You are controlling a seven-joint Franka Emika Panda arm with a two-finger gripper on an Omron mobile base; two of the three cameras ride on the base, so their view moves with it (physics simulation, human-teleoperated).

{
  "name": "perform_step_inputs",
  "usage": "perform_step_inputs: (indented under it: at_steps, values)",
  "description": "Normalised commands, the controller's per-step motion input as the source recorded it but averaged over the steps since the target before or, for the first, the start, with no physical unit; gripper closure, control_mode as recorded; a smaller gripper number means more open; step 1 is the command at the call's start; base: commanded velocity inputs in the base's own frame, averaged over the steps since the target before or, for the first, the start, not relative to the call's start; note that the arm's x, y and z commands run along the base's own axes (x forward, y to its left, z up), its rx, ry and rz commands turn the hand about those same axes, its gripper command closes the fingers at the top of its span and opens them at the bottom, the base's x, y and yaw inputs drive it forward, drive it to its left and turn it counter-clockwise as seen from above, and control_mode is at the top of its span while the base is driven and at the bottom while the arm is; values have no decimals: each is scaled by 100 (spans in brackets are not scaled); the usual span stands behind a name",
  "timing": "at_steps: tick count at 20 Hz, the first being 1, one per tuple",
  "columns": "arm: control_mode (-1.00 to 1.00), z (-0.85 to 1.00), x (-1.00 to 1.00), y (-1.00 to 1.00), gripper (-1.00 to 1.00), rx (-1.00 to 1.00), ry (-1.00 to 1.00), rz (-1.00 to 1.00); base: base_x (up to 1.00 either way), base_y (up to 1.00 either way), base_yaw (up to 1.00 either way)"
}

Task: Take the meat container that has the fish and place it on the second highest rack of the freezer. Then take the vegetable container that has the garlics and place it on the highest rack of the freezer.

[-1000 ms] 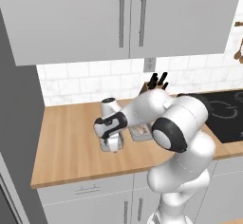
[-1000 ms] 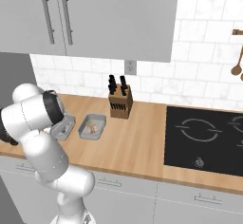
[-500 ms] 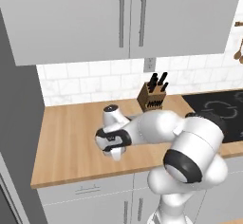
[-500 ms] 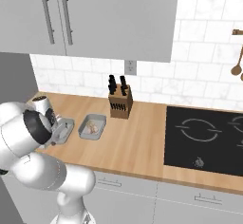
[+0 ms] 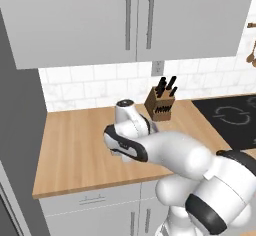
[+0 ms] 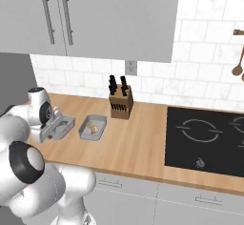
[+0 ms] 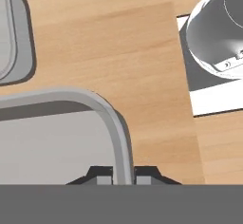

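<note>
Meat container (image 7: 61, 137): grey tray low on the wooden bench (image 7: 128, 42), its rounded rim running straight between the tool's tips.
Tool (image 7: 123, 176): fingers pinched onto that rim from both sides, one tip inside the tray, one outside; a firm grasp on the wall.
From the right: tool (image 6: 47, 132) at the near-left tray (image 6: 59, 126).
Vegetable container (image 6: 92, 127): just beside it, pale lumps inside.
Knife block (image 6: 120, 105): behind, near the tiled wall.
</note>
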Motion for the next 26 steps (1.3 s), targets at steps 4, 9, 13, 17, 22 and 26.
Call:
perform_step_inputs:
  at_steps: [4,9,13,17,22,26]
  values:
    - [-100,100,0,-14,100,3,3,11,0,0,0]
    - [-100,100,-22,-42,100,0,0,26,0,0,0]
    - [-100,96,-40,-57,100,0,0,32,0,0,0]
    - [-100,69,-55,-74,100,0,-9,37,0,0,0]
    - [-100,54,-67,-66,100,0,-20,44,0,0,0]
    - [-100,59,-61,-31,100,3,-18,52,0,0,0]
